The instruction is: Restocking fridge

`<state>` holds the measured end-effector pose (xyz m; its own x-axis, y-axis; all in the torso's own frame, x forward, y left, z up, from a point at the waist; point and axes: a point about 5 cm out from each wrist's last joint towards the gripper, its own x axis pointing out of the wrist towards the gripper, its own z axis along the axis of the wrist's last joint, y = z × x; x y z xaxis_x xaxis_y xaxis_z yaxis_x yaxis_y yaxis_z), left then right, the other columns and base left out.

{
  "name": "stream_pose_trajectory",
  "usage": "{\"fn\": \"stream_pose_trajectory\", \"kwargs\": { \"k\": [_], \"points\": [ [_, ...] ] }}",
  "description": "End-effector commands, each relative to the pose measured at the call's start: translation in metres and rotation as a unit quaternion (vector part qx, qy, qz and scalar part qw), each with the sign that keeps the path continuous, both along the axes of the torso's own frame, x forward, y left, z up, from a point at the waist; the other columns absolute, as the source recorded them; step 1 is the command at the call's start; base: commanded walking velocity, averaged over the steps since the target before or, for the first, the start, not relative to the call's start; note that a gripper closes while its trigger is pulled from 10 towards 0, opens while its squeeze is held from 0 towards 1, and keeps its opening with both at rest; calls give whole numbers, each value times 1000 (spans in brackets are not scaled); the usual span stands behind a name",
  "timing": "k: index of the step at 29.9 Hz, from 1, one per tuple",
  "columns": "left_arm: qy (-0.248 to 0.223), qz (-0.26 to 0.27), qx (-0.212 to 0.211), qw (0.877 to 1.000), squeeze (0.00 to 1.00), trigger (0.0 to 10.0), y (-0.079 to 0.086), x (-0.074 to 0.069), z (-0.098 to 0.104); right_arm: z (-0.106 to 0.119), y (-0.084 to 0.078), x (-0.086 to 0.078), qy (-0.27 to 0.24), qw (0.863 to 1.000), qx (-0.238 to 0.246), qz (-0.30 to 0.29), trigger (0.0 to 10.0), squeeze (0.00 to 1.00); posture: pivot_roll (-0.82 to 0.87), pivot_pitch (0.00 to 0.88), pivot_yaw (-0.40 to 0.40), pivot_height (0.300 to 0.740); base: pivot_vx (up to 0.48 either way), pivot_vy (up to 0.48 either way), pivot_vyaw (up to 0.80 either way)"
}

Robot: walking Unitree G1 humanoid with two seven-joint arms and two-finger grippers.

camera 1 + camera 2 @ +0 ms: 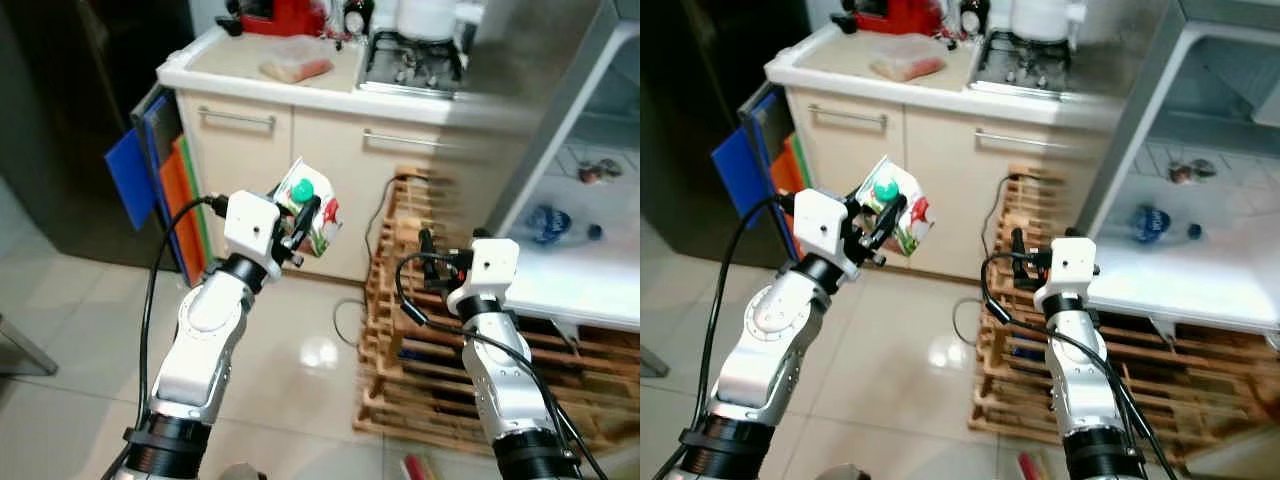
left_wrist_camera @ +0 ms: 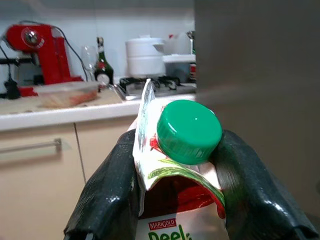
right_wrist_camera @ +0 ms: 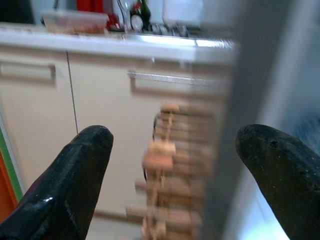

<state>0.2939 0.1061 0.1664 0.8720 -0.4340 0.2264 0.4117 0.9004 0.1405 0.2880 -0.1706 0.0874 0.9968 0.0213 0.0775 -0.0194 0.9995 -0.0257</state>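
A white juice carton (image 1: 312, 215) with a green cap (image 2: 189, 131) and red and green print is held up in front of the cream kitchen cabinets. My left gripper (image 1: 304, 222) is shut on it, one black finger on each side of its top (image 2: 107, 195). My right gripper (image 1: 430, 252) is raised lower and to the right, open, with nothing between its fingers (image 3: 75, 175). It points at the edge of the open fridge door (image 1: 1200, 270), whose white shelf holds a blue-capped bottle (image 1: 1150, 222).
A wooden slatted rack (image 1: 420, 330) leans against the cabinets under the counter. Blue and orange boards (image 1: 150, 180) stand at the cabinet's left end. The counter (image 1: 230, 60) carries a red machine, a wrapped food tray and a gas hob. Glossy tiled floor lies below.
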Motion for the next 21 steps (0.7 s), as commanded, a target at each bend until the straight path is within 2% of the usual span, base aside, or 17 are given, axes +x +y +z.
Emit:
{"fn": "stream_pose_trajectory", "kwargs": {
  "k": [1,6,21],
  "points": [
    [-4,0,2,1000,0,10000,-2,1,3,1,-7,-2,1,1000,2,-9,10000,35,-4,0,-36,740,0,0,0],
    [-6,-7,9,1000,0,10000,-3,1,2,-1,-9,-5,6,1000,-1,-11,10000,35,-10,0,-38,740,0,0,0],
    [-6,-11,3,1000,0,10000,-2,1,2,-1,-8,-5,6,1000,-1,-10,10000,35,-11,0,-36,740,266,-396,0]
  ]
}}
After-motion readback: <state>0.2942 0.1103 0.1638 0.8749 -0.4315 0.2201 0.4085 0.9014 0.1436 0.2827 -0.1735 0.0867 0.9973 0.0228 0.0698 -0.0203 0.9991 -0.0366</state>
